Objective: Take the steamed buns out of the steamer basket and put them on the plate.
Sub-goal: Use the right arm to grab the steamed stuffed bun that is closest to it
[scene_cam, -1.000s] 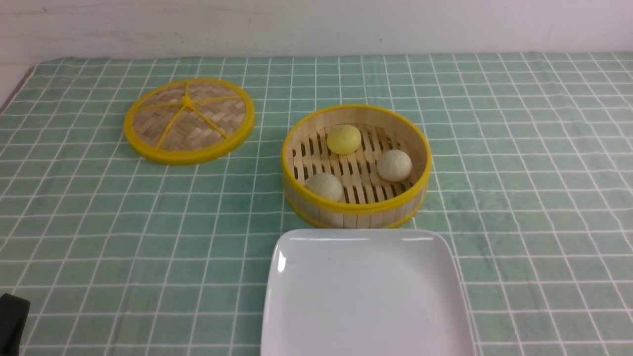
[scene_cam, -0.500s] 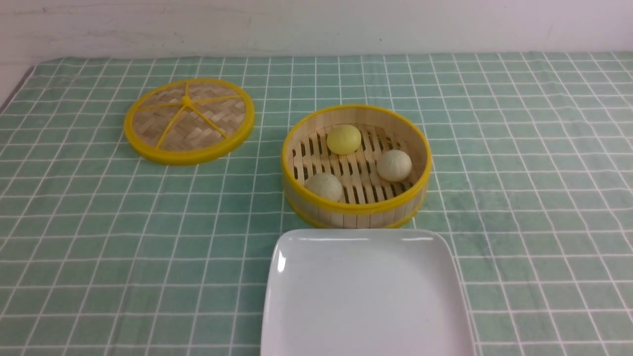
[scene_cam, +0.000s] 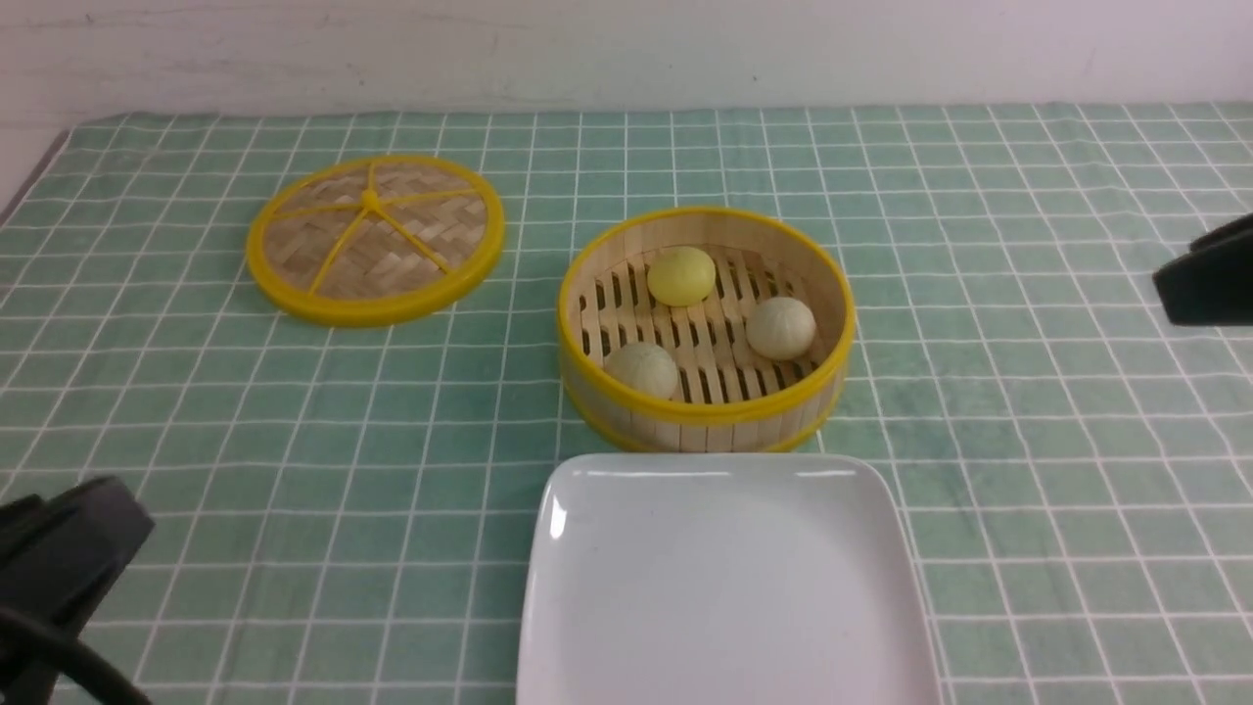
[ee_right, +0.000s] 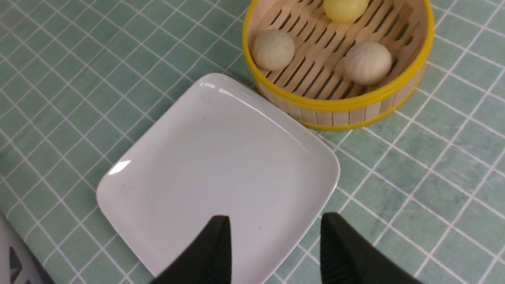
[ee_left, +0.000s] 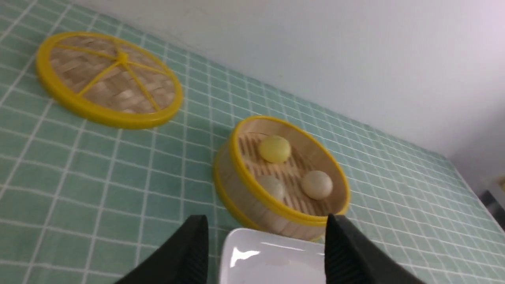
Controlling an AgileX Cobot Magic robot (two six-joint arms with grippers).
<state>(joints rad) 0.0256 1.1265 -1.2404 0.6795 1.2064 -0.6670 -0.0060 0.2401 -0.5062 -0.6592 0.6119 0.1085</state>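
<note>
Dark parts of both arms are being brought into the front view, where neither was showing half a second ago: the left arm [scene_cam: 59, 558] at the near left corner, the right arm [scene_cam: 1209, 274] at the right edge, over the green checked cloth [scene_cam: 1028, 441] by which the tabletop is being covered. The left end effector [ee_left: 266, 227] is being held spread, its black fingers well apart and nothing being gripped between them, and is being pointed toward the steamer basket [scene_cam: 705, 416]. The right end effector [ee_right: 276, 221] is likewise being held spread and empty, with the white plate [scene_cam: 724, 587] being framed beyond its fingers. The basket is being kept upright just beyond the plate's far edge; whether the two are touching cannot be told. All three buns are being held on its slatted floor, apart from one another: the pale yellow bun [scene_cam: 681, 275] at the far side, the right off-white bun [scene_cam: 780, 327] near the right wall, and the left off-white bun [scene_cam: 642, 369] against the near left wall. The woven lid [scene_cam: 374, 238] is being left flat on the cloth, well apart from the basket, to its far left.
</note>
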